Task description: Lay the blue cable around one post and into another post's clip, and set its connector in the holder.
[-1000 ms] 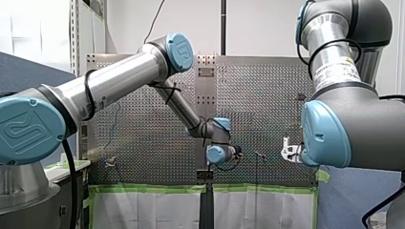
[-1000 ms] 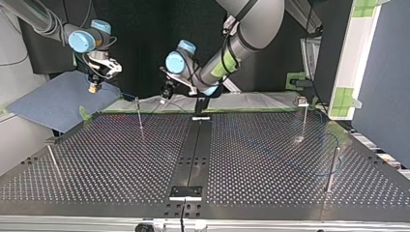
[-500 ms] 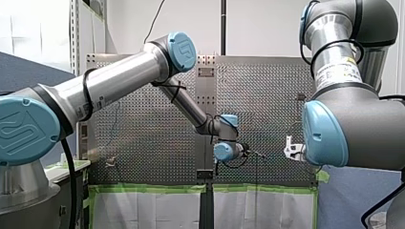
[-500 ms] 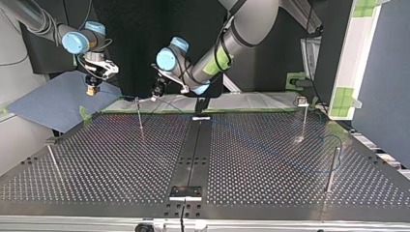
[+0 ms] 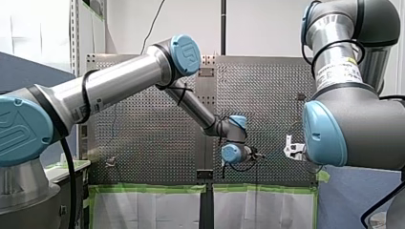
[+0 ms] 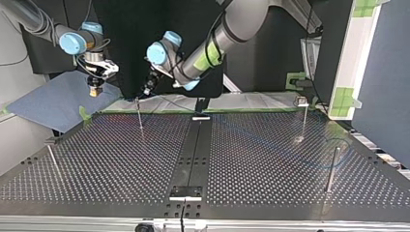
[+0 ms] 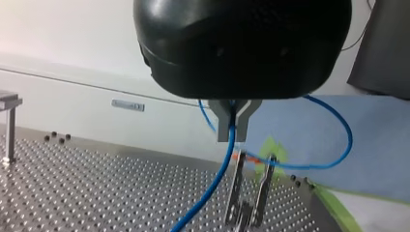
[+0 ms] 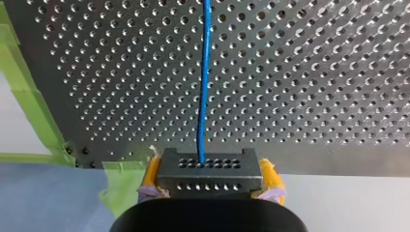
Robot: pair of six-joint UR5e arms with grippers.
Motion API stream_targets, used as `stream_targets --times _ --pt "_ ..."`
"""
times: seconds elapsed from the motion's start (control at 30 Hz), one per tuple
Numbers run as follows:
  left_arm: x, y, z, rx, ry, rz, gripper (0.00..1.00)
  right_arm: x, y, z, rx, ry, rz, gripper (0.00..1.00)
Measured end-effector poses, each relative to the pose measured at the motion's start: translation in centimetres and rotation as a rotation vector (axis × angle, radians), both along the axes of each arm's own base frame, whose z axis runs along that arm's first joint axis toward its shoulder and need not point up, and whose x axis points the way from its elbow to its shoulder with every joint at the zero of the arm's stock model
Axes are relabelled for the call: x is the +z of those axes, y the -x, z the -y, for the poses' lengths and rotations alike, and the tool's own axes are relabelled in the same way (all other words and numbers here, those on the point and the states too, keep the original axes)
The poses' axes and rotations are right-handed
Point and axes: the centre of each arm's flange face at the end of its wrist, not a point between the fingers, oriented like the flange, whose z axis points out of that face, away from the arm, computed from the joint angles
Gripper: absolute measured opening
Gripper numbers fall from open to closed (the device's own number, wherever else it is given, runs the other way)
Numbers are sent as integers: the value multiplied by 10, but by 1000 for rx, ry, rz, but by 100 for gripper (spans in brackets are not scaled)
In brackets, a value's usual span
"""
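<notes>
The blue cable (image 7: 212,181) runs down from my left gripper (image 7: 232,130), whose metal fingers are shut on it just above a two-pronged clip post (image 7: 237,186). Behind the clip the cable curves in a loop. In the top view my left gripper (image 6: 146,90) hangs just above and beside the thin post (image 6: 139,116) at the table's far edge. My right gripper (image 8: 210,166) has its yellow pads shut on the dark connector (image 8: 210,176), and the cable (image 8: 203,87) leads straight away from it over the perforated plate. In the top view it (image 6: 95,89) hovers off the table's far left.
More posts stand at the top view's left (image 6: 53,159) and right (image 6: 331,169), one with a clip on top (image 6: 303,116). A faint blue loop lies around the right post. A black strip with a bracket (image 6: 185,192) runs down the table's middle. Green tape (image 8: 34,101) edges the plate.
My left arm has carried the cable toward the top view's left, from near the middle strip to the thin far post. My right gripper has barely shifted, still holding the connector.
</notes>
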Motion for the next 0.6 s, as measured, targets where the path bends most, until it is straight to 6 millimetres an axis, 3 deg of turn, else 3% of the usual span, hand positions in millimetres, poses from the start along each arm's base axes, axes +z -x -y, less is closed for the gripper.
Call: stream_targets --times 0.6 --pt "0 41 24 -22 -6 -2 1 -8 32 4 -30 -42 64 17"
